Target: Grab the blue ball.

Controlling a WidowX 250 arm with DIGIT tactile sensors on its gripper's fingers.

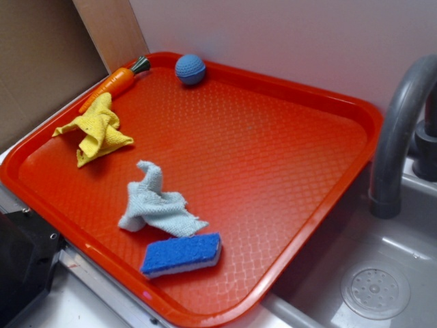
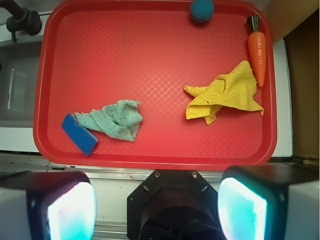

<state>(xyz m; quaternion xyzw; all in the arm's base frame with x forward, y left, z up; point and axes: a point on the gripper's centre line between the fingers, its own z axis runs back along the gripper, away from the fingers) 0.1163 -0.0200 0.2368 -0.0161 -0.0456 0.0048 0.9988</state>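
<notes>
The blue ball rests at the red tray's far rim — about 12 o'clock in the wrist view — with the toy carrot toward 2 o'clock; the tool hangs spread apart, grasping nothing, well apart from the ball

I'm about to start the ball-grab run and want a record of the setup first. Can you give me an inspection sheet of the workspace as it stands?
Surface: red tray with a textured floor, lying flat beside a sink.
Job's things: blue ball at the tray's far rim, near the carrot's leafy end, untouched.
Clutter: toy carrot along the tray edge; yellow cloth crumpled next to it; pale green cloth bunched, with the blue sponge at its edge.
Grippers: claw open, over the counter on the tray side opposite the ball, holding nothing.
Cables: nothing seen.
Surroundings: grey faucet, sink basin with drain, white back wall.
</notes>
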